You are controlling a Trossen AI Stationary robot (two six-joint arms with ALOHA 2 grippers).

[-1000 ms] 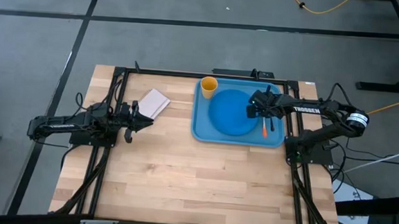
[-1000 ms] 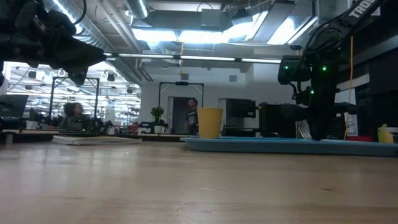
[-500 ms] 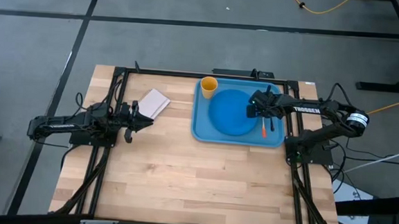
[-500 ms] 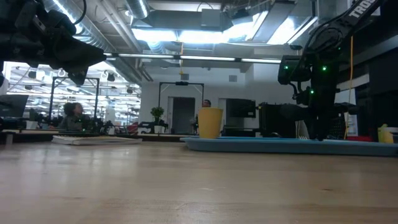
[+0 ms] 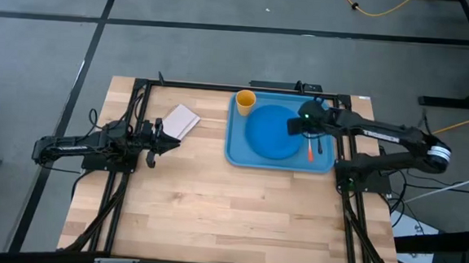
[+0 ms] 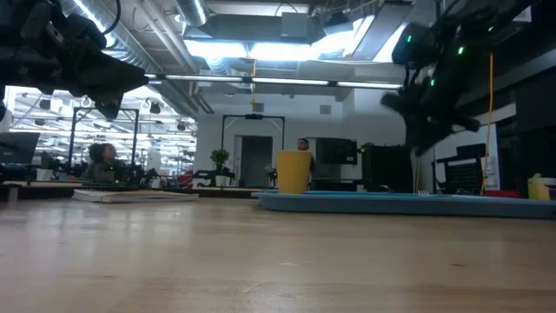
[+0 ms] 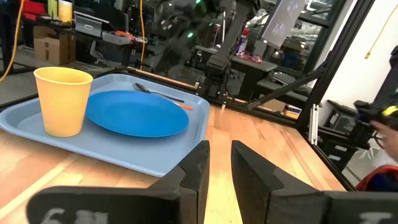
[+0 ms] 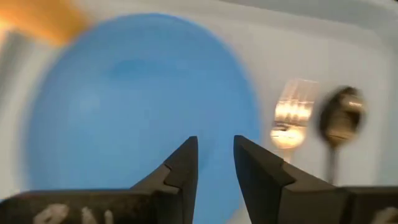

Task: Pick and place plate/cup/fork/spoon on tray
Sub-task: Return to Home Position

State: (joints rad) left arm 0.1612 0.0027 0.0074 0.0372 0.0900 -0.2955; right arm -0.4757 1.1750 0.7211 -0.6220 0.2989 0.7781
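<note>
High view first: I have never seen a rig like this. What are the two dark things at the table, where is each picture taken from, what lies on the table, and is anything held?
It is a robot with two dark jointed arms, each ending in a two-finger gripper. The high view looks straight down. The low view looks level across the wooden table. Each wrist view looks past one arm's own fingers. On the table lie a pale flat booklet and a large light-blue rectangular tray. The tray holds a round blue plate, a small yellow-orange cup, an orange-handled fork and a dark spoon. The right gripper hovers above the plate's edge, and the left gripper waits near the booklet. Both have fingers slightly apart and hold nothing.
</note>
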